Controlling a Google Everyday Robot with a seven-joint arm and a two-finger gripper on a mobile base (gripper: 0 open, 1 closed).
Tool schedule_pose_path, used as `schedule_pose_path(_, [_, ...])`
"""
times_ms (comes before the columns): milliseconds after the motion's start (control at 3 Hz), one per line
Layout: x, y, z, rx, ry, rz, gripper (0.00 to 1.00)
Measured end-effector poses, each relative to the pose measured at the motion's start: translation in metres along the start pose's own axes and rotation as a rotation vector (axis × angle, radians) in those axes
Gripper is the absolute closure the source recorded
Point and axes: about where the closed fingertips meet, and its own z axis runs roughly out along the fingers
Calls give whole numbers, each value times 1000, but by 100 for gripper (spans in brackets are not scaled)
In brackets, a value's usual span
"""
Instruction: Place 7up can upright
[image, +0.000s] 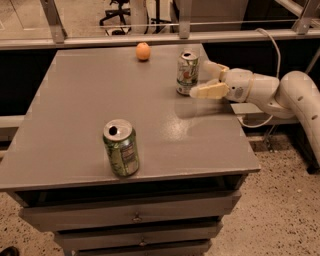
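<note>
Spread claw (200, 79) hovers beside the upright 7up can (187, 73) on grey table (75, 125).

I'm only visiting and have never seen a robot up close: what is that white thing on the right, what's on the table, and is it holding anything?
The white jointed thing is the robot's single arm. It ends in a two-finger claw for grasping. There is just one picture, from a camera looking down at the grey table from its front side. Two drink cans stand upright on the table: the pale 7up can at the far right, and a darker green can near the front edge. A small orange lies at the back. The claw sits right beside the 7up can with its fingers spread open, so it does not seem to grip anything; the can stands on its own.
</note>
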Motion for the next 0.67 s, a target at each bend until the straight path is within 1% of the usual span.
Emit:
schedule_pose_path(333, [6, 15, -48, 63, 52, -40, 0])
schedule_pose_path(667, [6, 15, -51, 68, 51, -38, 0])
